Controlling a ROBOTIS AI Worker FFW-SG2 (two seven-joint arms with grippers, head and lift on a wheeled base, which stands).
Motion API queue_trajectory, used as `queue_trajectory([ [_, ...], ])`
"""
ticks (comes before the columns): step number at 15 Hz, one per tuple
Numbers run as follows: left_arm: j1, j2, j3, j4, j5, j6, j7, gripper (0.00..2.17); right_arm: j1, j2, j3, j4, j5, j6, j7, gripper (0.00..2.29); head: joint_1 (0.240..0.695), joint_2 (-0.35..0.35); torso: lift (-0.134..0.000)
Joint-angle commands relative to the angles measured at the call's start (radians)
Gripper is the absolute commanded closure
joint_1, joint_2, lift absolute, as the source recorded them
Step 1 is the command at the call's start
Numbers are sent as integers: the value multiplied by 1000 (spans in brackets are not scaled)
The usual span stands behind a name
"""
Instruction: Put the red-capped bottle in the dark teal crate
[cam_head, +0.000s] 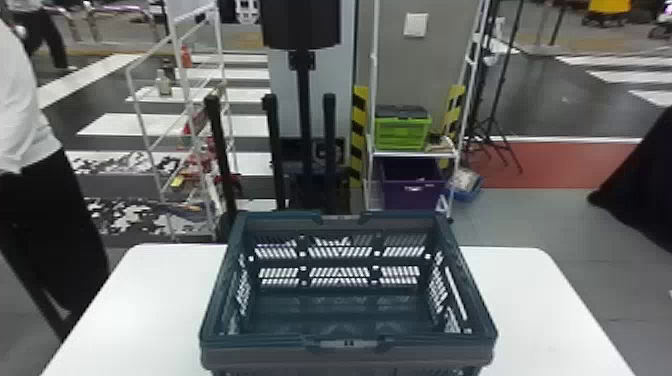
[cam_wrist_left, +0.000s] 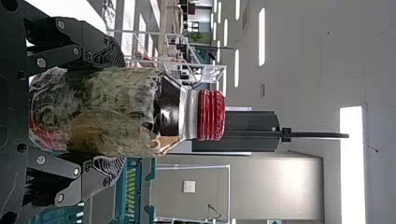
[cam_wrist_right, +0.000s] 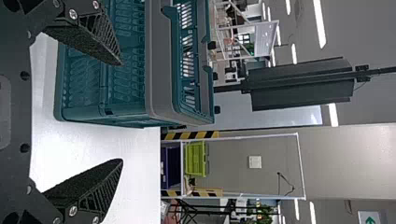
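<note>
Left claw (cam_wrist_left: 109, 112): clenched round the body of the bottle, one finger each side, looks like a decent hold tbh
Red-capped bottle (cam_wrist_left: 93, 112): up in that claw, upright, cap end poking clear of the fingers
Bottle to crate: grab's done, drop-off isn't. I'd say roughly halfway; what's left is carrying it over the rim, lowering it and letting go
Right claw (cam_wrist_right: 121, 112): released, fingers wide apart with nothing between them, near the crate's side
Dark teal crate (cam_head: 260, 357): top's open, and it sits to the robot's right of the bottle
Crate rim: near and far sides both have a handle section, so those plus the left wall are what I'd expect a low bottle to clip. Go high imo
White surface (cam_head: 540, 320): bare strips left and right of the crate, side edges well apart from it, so there's decent wiggle room
</note>
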Motion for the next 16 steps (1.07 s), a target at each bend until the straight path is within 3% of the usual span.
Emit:
queue_trajectory([
  [1,-6,0,1,-4,1,2,0,1882,0,4,-2,-1,-1,-2,0,151,499,0,0],
  [10,-36,3,4,-12,11,63,-13,1882,-21,5,-3,-7,-1,22,0,151,499,0,0],
  [13,-67,17,59,-176,11,349,-46,1882,-23,5,-8,-1,-4,26,0,151,499,0,0],
  [16,-181,21,128,-381,7,757,-108,1882,-24,10,-8,8,-6,26,0,151,499,0,0],
])
